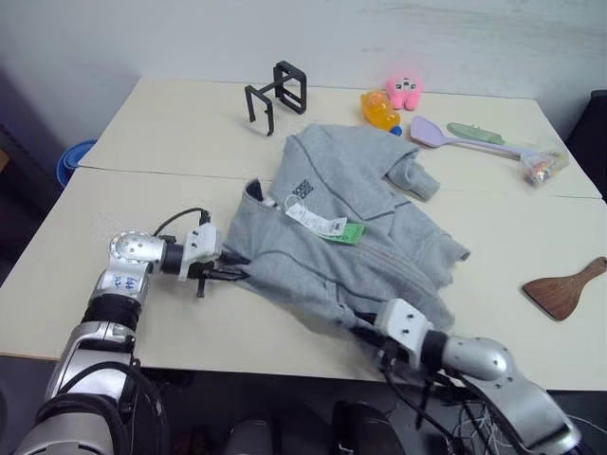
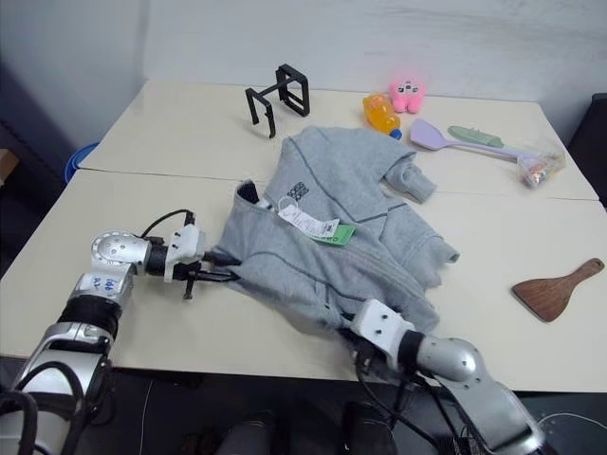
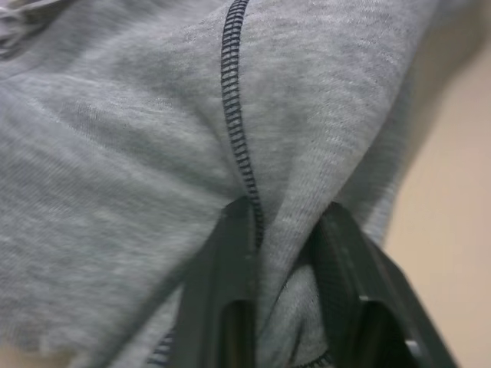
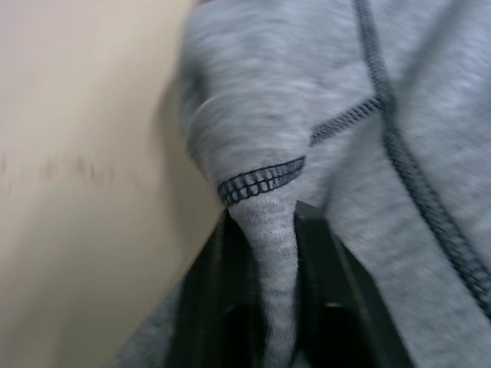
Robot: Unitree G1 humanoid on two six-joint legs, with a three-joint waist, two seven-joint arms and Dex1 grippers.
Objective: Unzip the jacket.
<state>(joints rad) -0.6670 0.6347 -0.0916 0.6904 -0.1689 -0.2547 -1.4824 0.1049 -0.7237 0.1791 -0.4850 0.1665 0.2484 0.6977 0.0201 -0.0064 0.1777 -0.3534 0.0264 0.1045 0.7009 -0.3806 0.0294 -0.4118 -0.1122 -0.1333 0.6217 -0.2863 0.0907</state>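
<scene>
We have the grey fleece jacket (image 1: 356, 223) lying crumpled in the middle of the worktop (image 1: 171, 142), its hang tags (image 1: 327, 226) facing up. Our left hand (image 1: 226, 274) is clamped on a fold at the jacket's left edge, a dark stitched seam running between its fingers (image 3: 222, 291). Our right hand (image 1: 365, 327) is pinched on a fold of the hem at the near edge, close to the worktop's front. We judge that we grip at two separated spots to spread the cloth flat and expose the zip.
</scene>
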